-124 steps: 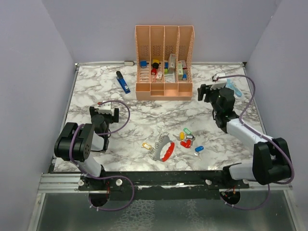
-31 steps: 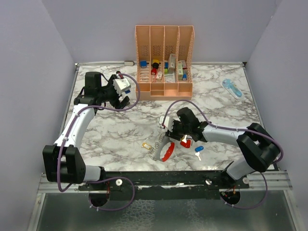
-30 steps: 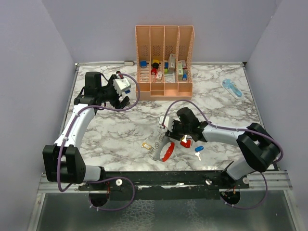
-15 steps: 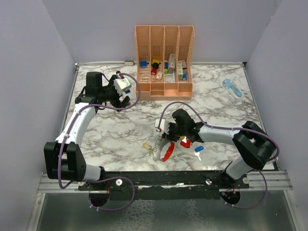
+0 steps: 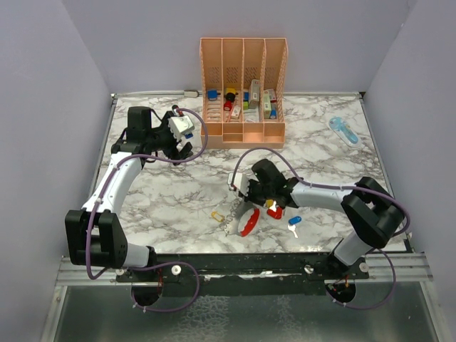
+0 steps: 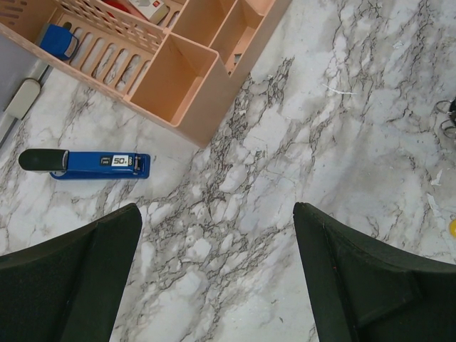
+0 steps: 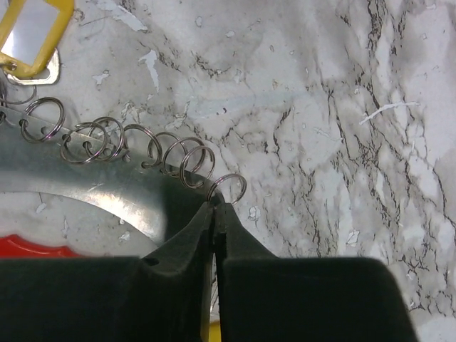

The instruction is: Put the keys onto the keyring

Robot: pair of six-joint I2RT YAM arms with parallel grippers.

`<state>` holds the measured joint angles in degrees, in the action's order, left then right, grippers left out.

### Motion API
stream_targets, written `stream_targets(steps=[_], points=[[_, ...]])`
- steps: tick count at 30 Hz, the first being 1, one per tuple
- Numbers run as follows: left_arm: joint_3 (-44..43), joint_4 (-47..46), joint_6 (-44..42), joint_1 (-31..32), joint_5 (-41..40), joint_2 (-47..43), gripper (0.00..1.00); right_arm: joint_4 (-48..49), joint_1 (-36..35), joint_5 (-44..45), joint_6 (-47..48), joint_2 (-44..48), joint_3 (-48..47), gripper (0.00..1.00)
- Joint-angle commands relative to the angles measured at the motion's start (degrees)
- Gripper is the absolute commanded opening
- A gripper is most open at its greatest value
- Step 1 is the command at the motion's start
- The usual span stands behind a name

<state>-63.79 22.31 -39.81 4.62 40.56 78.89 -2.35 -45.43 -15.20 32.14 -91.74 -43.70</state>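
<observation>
The keyring is a curved shiny metal plate with small silver rings [image 7: 135,146] along its edge and a red handle. My right gripper [image 7: 215,205] is shut, its tips pinching the metal plate's end low over the table. A yellow-tagged key [image 7: 28,32] lies at the plate's far end, also seen from above [image 5: 216,214]. More keys lie right of the gripper: a yellow and red cluster [image 5: 273,207] and a blue one [image 5: 295,219]. My left gripper [image 5: 184,149] hangs open at the back left, nothing between its fingers [image 6: 71,278].
An orange slotted rack [image 5: 243,92] with small items stands at the back middle. A blue stapler [image 6: 85,164] lies left of the rack [image 6: 178,64], under my left gripper. A pale-blue gadget [image 5: 343,130] rests at the back right. Grey walls enclose the table on three sides.
My right gripper has closed on the metal plate's end and moved well left and toward the front, down to the table. The left arm has risen and moved toward the rack.
</observation>
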Motion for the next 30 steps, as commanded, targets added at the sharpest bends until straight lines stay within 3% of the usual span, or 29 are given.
stream_targets(steps=[1, 14, 24, 30], points=[[0.18, -1.21, 0.22, 0.12, 2.12, 0.55, 0.91, -4.22, -0.45, 3.16, -6.08, -1.8, -2.99, 0.01], [-0.17, -2.15, 1.5, 0.12, 2.91, 1.45, 0.91, -17.8, -0.58, 6.14, -35.71, -6.62, -12.33, 0.01], [-3.6, -2.25, 4.79, 0.12, 2.35, 4.34, 0.91, -12.5, -0.8, 4.41, -58.74, -4.19, -13.56, 0.01], [-5.02, -2.69, 6.87, 0.19, 3.28, 5.93, 0.91, -8.11, -0.8, 8.28, -72.9, -3.61, -13.98, 0.01]])
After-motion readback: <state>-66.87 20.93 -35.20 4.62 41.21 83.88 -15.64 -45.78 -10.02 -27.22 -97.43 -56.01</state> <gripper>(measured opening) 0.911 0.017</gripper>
